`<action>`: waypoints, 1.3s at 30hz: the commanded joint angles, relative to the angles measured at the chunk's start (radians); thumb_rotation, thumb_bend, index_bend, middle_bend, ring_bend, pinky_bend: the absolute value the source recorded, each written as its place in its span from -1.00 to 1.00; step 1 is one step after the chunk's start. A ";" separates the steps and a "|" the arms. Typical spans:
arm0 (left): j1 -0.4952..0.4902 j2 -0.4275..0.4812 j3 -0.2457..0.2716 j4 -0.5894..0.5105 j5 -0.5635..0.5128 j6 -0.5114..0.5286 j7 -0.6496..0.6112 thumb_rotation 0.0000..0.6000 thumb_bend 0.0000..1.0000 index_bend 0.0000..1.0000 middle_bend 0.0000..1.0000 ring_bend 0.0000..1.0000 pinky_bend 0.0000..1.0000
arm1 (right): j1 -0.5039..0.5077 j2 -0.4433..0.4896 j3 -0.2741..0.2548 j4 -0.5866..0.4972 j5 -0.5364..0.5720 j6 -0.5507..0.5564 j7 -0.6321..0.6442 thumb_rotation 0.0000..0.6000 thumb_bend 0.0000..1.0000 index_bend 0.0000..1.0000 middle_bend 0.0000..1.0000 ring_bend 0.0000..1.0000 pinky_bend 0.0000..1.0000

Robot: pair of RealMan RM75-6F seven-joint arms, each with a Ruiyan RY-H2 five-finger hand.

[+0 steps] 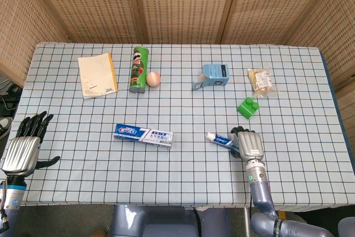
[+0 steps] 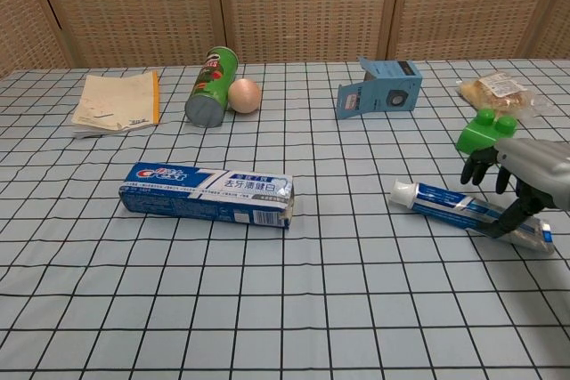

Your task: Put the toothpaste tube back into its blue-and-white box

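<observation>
The blue-and-white toothpaste box [image 1: 143, 134] [image 2: 207, 194] lies flat at the table's middle front, its opened flap end facing right. To its right lies the toothpaste tube [image 1: 219, 139] [image 2: 450, 202], white cap pointing left toward the box. My right hand [image 1: 248, 144] [image 2: 525, 175] is over the tube's tail end, fingers [image 2: 485, 169] curled down on the far side and thumb [image 2: 508, 218] against the near side. The tube still rests on the cloth. My left hand [image 1: 25, 144] hangs at the table's left edge, fingers spread, holding nothing; the chest view does not show it.
A green toy block [image 1: 248, 106] [image 2: 485, 129] sits just behind the right hand. Further back are a small blue carton [image 1: 213, 75] [image 2: 381, 88], a snack bag [image 1: 262, 80], a green can [image 1: 138, 68] with an egg [image 1: 153, 78], and a notebook [image 1: 96, 74].
</observation>
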 commanded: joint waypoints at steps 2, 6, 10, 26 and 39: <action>0.000 -0.002 -0.001 0.000 -0.004 0.001 0.003 1.00 -1.00 -1.00 -1.00 -1.00 -1.00 | 0.002 -0.002 -0.004 0.013 0.011 -0.016 0.008 1.00 -0.24 -0.23 -0.18 -0.14 -0.11; 0.000 -0.005 -0.002 0.000 -0.007 0.001 0.008 1.00 -1.00 -1.00 -1.00 -1.00 -1.00 | 0.005 -0.006 -0.009 0.023 0.021 -0.032 0.015 1.00 -0.24 -0.19 -0.15 -0.11 -0.11; -0.002 -0.009 -0.001 0.001 -0.012 -0.002 0.016 1.00 -1.00 -1.00 -1.00 -1.00 -1.00 | 0.013 -0.011 -0.009 0.054 0.031 -0.045 0.016 1.00 -0.17 -0.10 -0.07 -0.03 -0.11; -0.006 -0.016 -0.001 0.004 -0.020 -0.009 0.029 1.00 -1.00 -1.00 -1.00 -1.00 -1.00 | 0.012 0.016 -0.015 0.060 0.039 -0.078 0.058 1.00 0.39 0.36 0.35 0.37 0.05; -0.077 -0.049 -0.021 0.067 -0.055 -0.116 0.042 1.00 -1.00 -1.00 -1.00 -1.00 -1.00 | 0.006 0.178 -0.033 -0.048 -0.155 -0.101 0.213 1.00 0.44 0.39 0.38 0.40 0.08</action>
